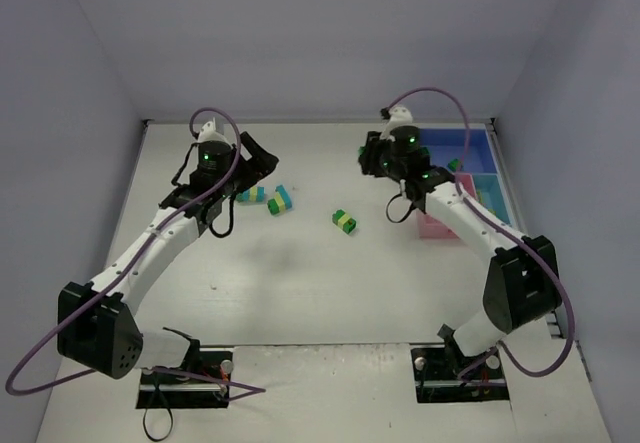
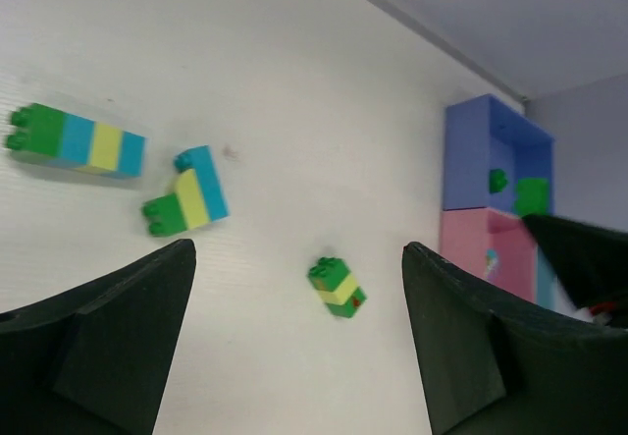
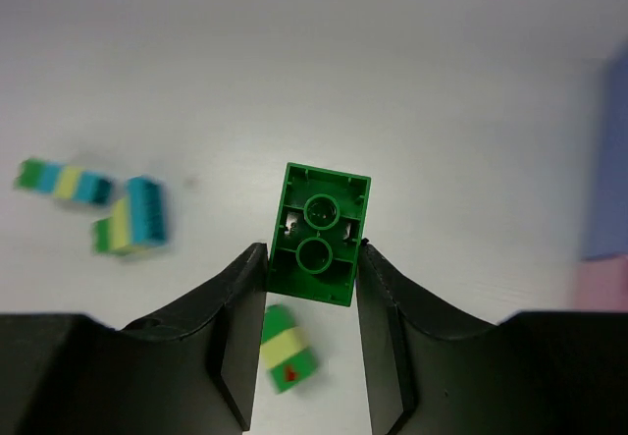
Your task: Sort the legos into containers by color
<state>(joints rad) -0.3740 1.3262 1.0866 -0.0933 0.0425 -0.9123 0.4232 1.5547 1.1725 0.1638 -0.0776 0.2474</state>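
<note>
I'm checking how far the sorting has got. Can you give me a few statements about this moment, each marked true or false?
1. The right end effector grips a green brick. True.
2. The left end effector is closed on a stack. False: its jaws stand wide open with nothing between them.
3. Three multicolour stacks lie on the table. True.
4. The blue tray is empty. False: a green lego lies in it.
</note>
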